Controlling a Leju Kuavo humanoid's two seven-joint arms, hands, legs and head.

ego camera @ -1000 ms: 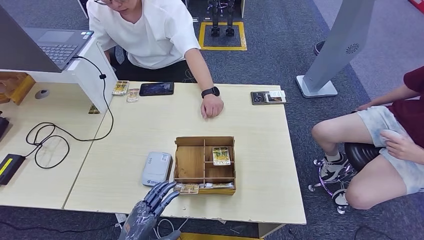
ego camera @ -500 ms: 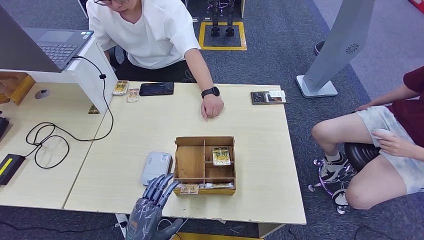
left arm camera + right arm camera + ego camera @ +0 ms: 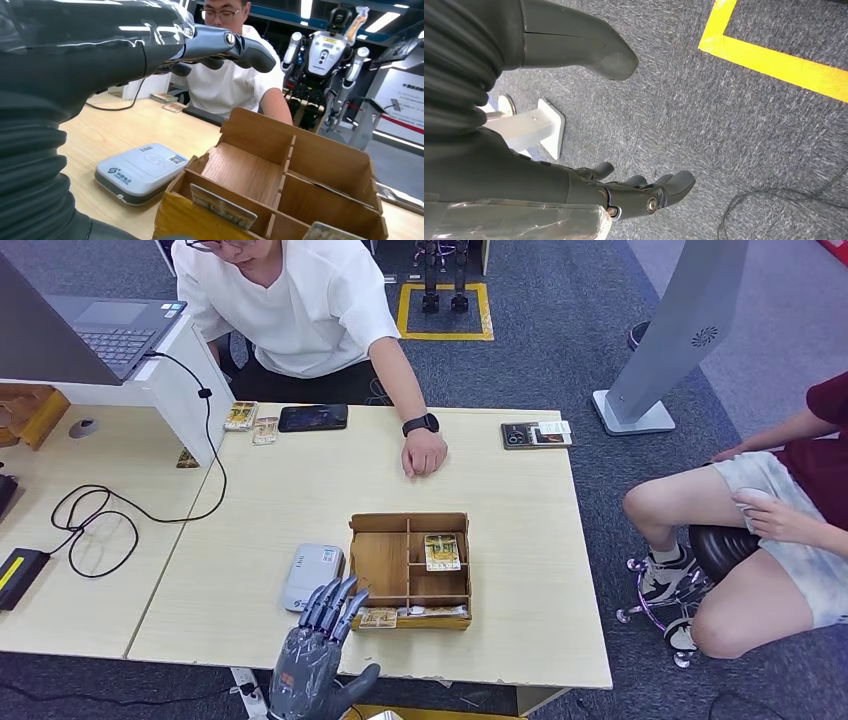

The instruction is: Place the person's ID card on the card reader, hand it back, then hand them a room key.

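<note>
Left hand [image 3: 318,655] sits at the near table edge, fingers spread and extended, nothing in it; fingertips reach over the near-left corner of the wooden box [image 3: 410,570], just beside the card reader [image 3: 313,576]. In the left wrist view the fingers [image 3: 235,47] hover above the box, apart from it.

Card reader: white-grey, flat on the table [image 3: 290,490], touching or nearly touching the box's left wall. Long axis runs near-to-far, slightly tilted. Top is bare.

Box is partitioned. One card [image 3: 441,551] lies flat in the far-right compartment, long axis near-to-far. More cards [image 3: 380,617] stand on edge in the narrow near slot, long axis left-right along the front wall.

Can't tell which card is the ID and which the room key.

Person's hand [image 3: 424,453] rests on the table at the far side, well apart from the box. Open tabletop between that hand and the box, and to the box's right.

Right hand [image 3: 644,192] hangs over the carpet, fingers loosely open, holding nothing.
</note>
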